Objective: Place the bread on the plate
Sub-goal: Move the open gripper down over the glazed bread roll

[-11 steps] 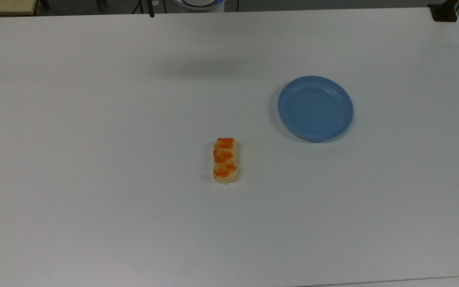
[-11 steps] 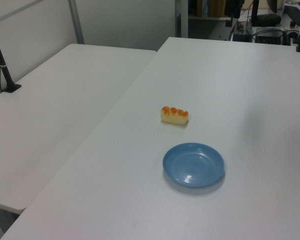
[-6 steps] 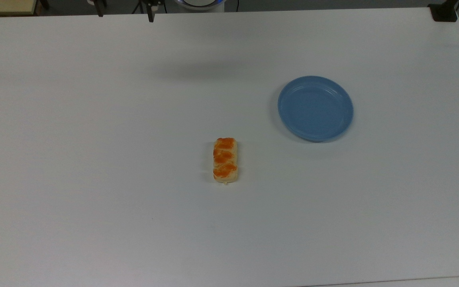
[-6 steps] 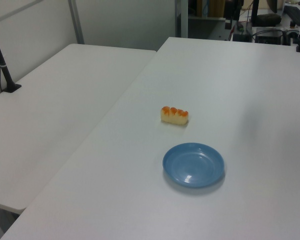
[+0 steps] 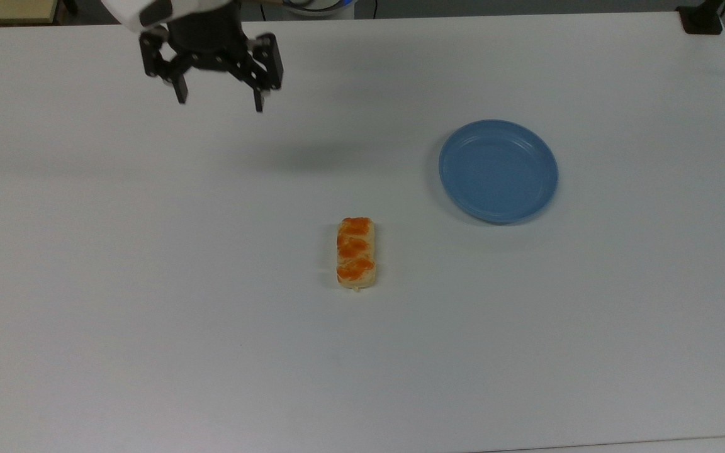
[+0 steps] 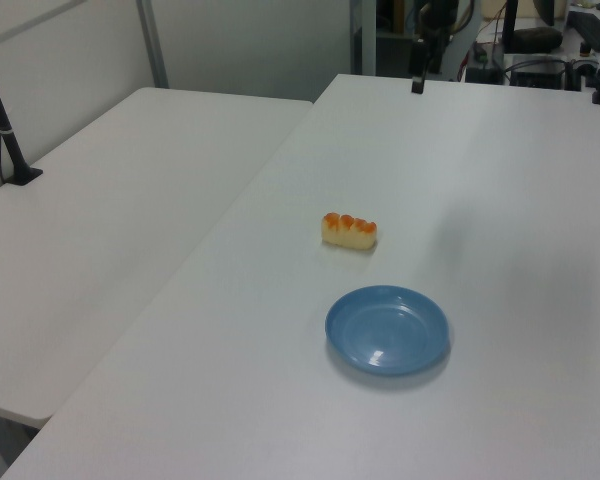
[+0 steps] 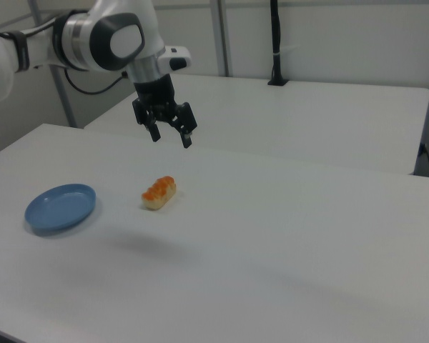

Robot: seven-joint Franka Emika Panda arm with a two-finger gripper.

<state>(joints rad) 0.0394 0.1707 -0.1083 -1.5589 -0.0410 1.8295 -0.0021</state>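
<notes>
We see the gripper [image 5: 218, 104] hanging above the desk [image 5: 148, 283] near its far edge in the top view, fingers spread wide and grasping nothing. The bread [image 5: 356, 253] lies flat around the desk's middle, well apart from the blue plate [image 5: 498, 171], which sits bare toward the top view's right edge.

Bare table [image 5: 148, 283] surrounds bread [image 5: 356, 252] and plate [image 5: 498, 170].

My gripper [image 5: 219, 104] hangs in the air with its two black fingers [image 7: 186, 141] spread wide and pointing down. My white arm [image 7: 93, 37] reaches in from the right view's left.
</notes>
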